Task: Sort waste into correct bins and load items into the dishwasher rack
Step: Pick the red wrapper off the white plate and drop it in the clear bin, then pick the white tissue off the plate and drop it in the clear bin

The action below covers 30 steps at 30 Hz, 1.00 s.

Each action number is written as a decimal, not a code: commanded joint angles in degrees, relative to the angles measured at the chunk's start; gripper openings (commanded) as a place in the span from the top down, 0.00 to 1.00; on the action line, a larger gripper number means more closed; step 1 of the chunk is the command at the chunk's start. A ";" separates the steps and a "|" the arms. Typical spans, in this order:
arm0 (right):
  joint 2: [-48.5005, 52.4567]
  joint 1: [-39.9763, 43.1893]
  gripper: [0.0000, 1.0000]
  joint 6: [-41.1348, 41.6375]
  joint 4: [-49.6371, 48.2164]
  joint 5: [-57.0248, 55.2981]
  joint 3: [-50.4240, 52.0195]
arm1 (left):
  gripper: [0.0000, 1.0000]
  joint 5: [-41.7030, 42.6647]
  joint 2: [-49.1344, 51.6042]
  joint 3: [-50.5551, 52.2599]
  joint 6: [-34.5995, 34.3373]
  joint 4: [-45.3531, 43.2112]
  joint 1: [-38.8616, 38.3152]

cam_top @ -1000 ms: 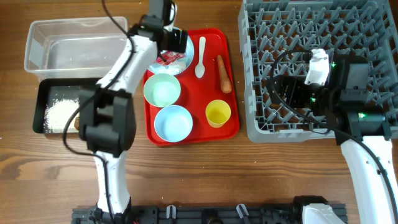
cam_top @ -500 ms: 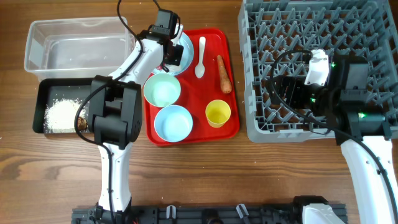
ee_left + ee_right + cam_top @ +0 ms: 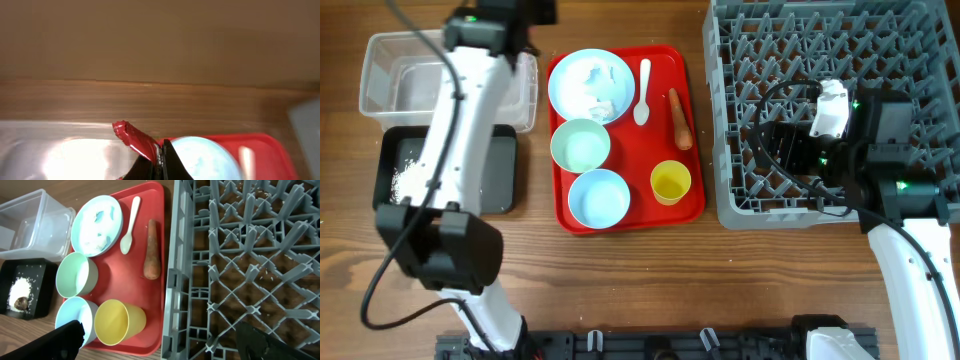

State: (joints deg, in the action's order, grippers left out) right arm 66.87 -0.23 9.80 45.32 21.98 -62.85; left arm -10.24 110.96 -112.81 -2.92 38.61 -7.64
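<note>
Swinging off the plate, the left arm now reaches over the far-left corner of the counter, where half a second ago it hung low over the red tray. The left gripper point(image 3: 161, 155) is pinched narrow on the red snack wrapper point(image 3: 134, 137), which juts out beyond the fingertips. Below it the left wrist view shows the bright inside of the clear tub point(image 3: 380, 95). The wrapper is therefore lifted and looks about ready to drop.

The pale blue plate point(image 3: 590, 85) now lies uncovered at the far end of the red tray point(image 3: 692, 205), with white bits on it that may be the crumpled scrap. The two bowls point(image 3: 581, 146) point(image 3: 599, 197), the yellow cup point(image 3: 670, 182), the spoon point(image 3: 642, 92) and the carrot point(image 3: 680, 118) are unmoved.

The right gripper point(image 3: 160, 335) is spread wide and empty over the grey rack point(image 3: 750, 40) at the far-right corner.

From overhead the left arm's fingers are out of view past the far edge, and the arm hides much of the black tray point(image 3: 500, 170) by the left edge. Only some rice point(image 3: 405, 175) shows there. The brown lump point(image 3: 21, 302) appears only in the right wrist view.
</note>
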 commanded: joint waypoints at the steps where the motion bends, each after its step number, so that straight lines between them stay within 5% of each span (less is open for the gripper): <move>1: 0.33 -0.13 0.00 -0.83 0.00 -0.70 -1.31 | 0.91 -4.37 4.15 0.55 -0.31 1.33 7.78; 3: 0.33 -0.13 0.00 -0.79 0.42 -0.87 -1.31 | 0.85 -3.28 8.46 0.70 -0.35 0.81 11.08; 5: 0.33 -0.13 0.00 -0.76 0.83 -1.22 -1.31 | 0.14 2.14 14.16 0.70 -0.37 0.20 14.12; 6: 0.33 -0.13 0.00 -0.79 0.83 -1.29 -1.31 | 0.00 3.43 14.71 0.70 -0.35 0.15 14.32; 15: 0.33 -0.13 0.00 -0.74 0.81 -1.46 -1.31 | 0.01 11.54 7.89 -1.20 1.16 -1.33 3.74; 19: 0.33 -0.13 0.00 -0.74 1.29 -1.46 -1.31 | 0.01 11.43 15.54 -0.98 1.18 -2.82 -4.33; 30: 0.33 -0.13 0.00 -0.81 2.78 -2.14 -1.31 | 0.38 5.62 26.62 -0.50 -4.02 -6.36 -6.67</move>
State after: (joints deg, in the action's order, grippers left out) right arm 66.87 -0.23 9.80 48.01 20.91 -62.85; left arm -3.16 135.92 -113.32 -5.52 33.01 -14.41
